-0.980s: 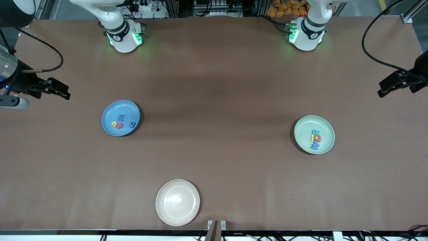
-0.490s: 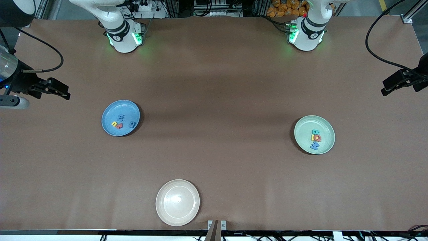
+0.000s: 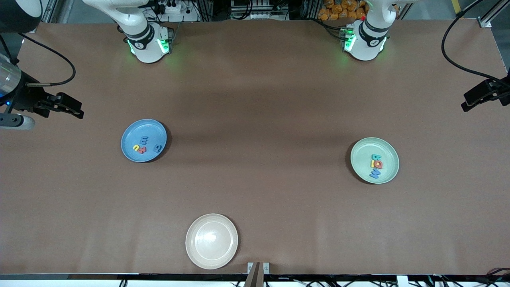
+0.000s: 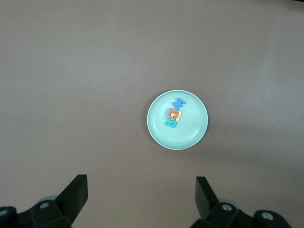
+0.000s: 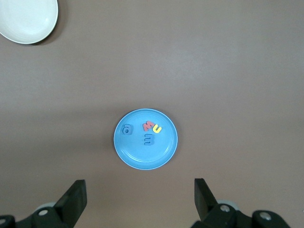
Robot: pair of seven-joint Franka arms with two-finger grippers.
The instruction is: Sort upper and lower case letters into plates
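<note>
A blue plate (image 3: 133,133) toward the right arm's end of the table holds several small letters (image 3: 144,146) in blue, yellow and red. A pale mint plate (image 3: 362,153) toward the left arm's end holds several letters (image 3: 375,164) in teal, red, yellow and blue. My right gripper (image 3: 79,111) hangs open over bare table at its end. My left gripper (image 3: 467,103) is open too, over the table's edge at its own end. The left wrist view looks down on the mint plate (image 4: 187,130) and its letters (image 4: 174,114). The right wrist view shows the blue plate (image 5: 137,154) with its letters (image 5: 152,128). Neither gripper holds anything.
An empty cream-white plate (image 3: 211,240) sits near the table's front edge, nearest the front camera; it also shows in the right wrist view as the cream plate (image 5: 28,21). Both arm bases (image 3: 147,44) stand along the table's edge farthest from that camera. Brown tabletop lies between the plates.
My left gripper has drawn away from the mint plate toward the table's edge at the left arm's end. The right arm, the plates and the letters have not moved.
</note>
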